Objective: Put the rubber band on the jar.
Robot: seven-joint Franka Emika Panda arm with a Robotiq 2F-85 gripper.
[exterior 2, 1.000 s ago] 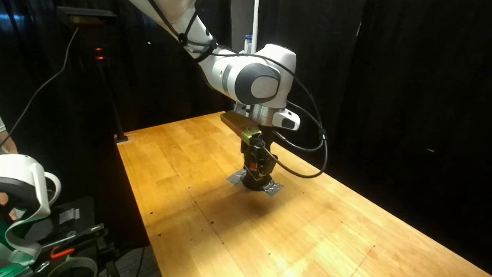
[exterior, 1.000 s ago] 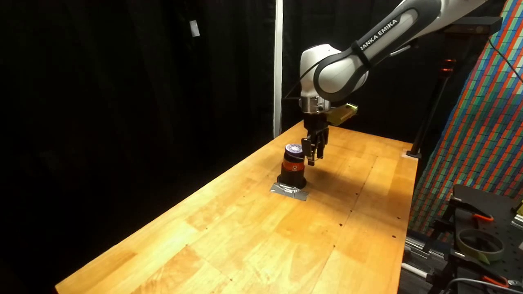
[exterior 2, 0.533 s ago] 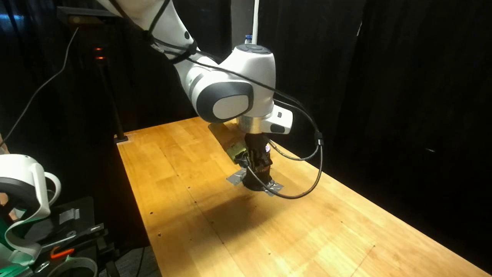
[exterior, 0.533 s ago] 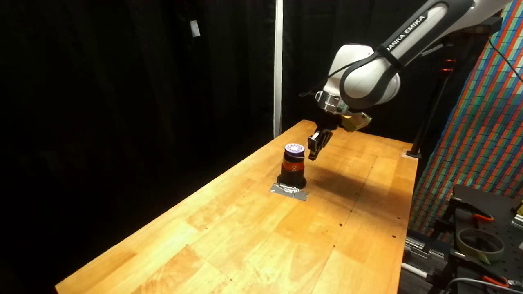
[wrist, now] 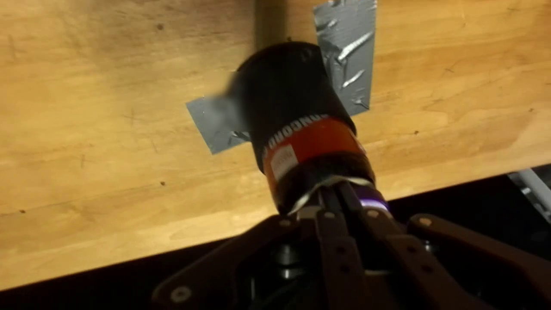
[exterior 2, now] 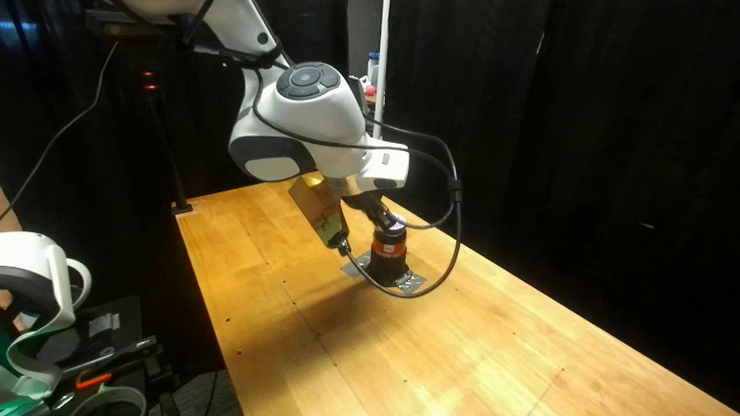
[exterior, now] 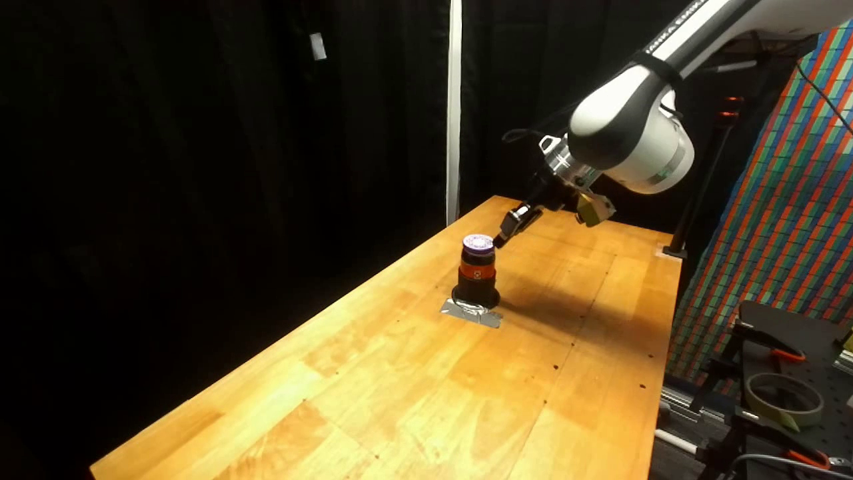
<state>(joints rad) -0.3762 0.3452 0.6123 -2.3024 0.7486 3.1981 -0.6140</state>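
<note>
The band [wrist: 335, 178] lies across the upper part of the jar [wrist: 313, 137], close to the purple lid [exterior: 478, 244]. In the wrist view it is a thin pale strip running towards both sides of the jar; its course round the far side is hidden. The gripper [wrist: 338, 189] reaches the jar at this very spot, with the fingertips at the middle of the strip. The jaws are drawn together, only a narrow dark line between them. Whether they pinch the band or stand inside its loop I cannot tell. The jar is outside the jaws, beyond the tips.

In an exterior view the gripper slants down to the edge of the lid, touching it or just beside it; I cannot tell which. The band is too small to make out in both exterior views.

The jar stands upright in a dark base [exterior: 476, 293], with grey tape [exterior: 470, 313] at its foot, on the wooden table [exterior: 466, 387]. In an exterior view a black cable [exterior 2: 410, 295] loops across in front of the base.
</note>
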